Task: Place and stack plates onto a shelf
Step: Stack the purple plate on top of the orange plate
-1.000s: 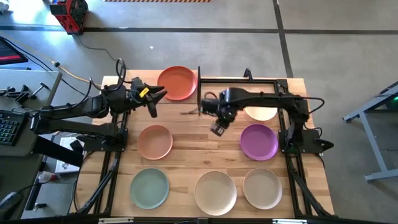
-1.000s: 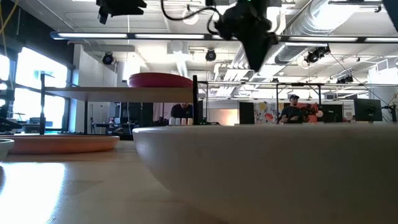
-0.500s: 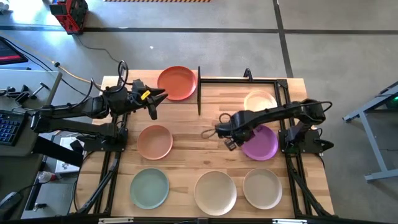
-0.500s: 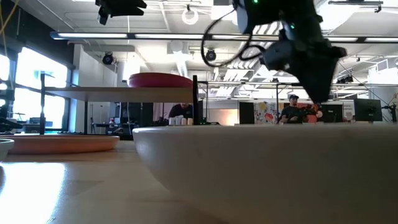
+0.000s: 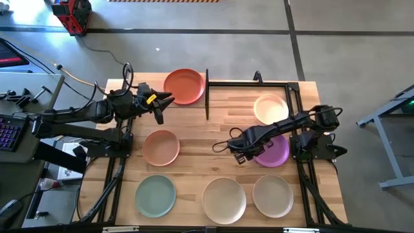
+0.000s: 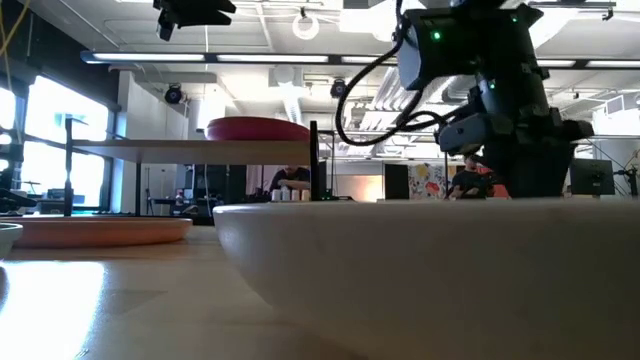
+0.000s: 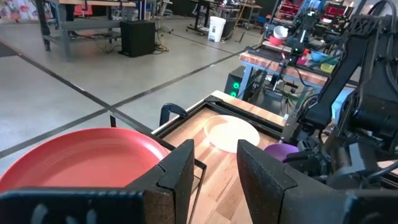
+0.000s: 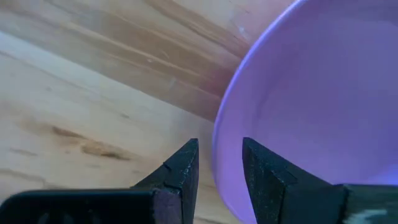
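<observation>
**Purple plate under the right pincer, grasp about to begin**

Purple plate (image 5: 272, 151) lies on the right side of the desk (image 5: 194, 162), between the cream plate (image 5: 270, 108) farther back and a beige plate (image 5: 272, 195) nearer the front. The right pincer (image 5: 239, 150) is low at this plate's left edge. In the right wrist view its two dark fingers (image 8: 180, 168) stand a narrow gap apart, and the plate's rim (image 8: 219, 143) lines up with that gap; whether the fingers touch the rim yet cannot be told.

The step in hand looks like the pick-up of the purple plate. The next move likely calls for sliding one finger under the rim and the other over it, closing, then lifting clear before carrying the plate to the far-left part of the desk.

That is where the shelf (image 6: 190, 150) stands, a light-wood board on thin black posts, with a reddish plate (image 5: 184, 86) already on top. A second plate set there would need to come down level and centred to nest.

The left pincer (image 5: 162, 102) waits just beside the shelf plate, its fingers (image 7: 177, 171) somewhat apart and holding nothing. A peach plate (image 5: 161, 147), a mint green plate (image 5: 155, 195) and another cream-coloured plate (image 5: 224, 199) are not yet shelved.
</observation>
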You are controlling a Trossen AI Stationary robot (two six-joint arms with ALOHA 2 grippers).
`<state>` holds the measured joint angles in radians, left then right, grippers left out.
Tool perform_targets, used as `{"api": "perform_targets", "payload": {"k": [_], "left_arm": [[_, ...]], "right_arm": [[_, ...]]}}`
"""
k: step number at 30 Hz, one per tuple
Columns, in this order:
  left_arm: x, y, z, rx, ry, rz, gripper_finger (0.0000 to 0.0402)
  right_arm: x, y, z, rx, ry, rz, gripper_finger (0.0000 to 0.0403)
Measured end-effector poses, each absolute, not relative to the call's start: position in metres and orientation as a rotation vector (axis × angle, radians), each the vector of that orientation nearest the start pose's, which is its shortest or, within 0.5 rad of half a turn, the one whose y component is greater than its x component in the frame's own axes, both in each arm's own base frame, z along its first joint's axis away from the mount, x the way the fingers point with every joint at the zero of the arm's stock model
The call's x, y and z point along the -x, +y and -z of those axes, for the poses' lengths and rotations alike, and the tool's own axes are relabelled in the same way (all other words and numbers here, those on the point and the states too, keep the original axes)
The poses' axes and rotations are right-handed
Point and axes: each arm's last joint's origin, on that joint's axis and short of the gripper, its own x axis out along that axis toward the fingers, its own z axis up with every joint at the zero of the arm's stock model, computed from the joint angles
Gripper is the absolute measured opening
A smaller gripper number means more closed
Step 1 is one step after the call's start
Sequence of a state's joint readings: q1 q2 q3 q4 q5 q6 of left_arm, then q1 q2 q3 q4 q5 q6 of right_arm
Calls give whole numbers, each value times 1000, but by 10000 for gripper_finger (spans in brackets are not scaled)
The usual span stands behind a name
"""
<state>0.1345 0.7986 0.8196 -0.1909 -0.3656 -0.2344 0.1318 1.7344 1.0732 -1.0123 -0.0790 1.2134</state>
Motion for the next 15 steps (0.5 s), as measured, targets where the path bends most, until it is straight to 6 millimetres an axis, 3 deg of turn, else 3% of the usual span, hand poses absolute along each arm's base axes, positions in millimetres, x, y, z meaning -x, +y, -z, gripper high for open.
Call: {"api": "perform_targets", "payload": {"k": [10, 15], "left_arm": [[-170, 33, -342, 208, 111, -516, 110], [-170, 33, -342, 208, 112, -517, 110]], "right_arm": [[-274, 39, -147, -885, 1504, 873, 99], [-271, 38, -142, -897, 1507, 888, 72]]}}
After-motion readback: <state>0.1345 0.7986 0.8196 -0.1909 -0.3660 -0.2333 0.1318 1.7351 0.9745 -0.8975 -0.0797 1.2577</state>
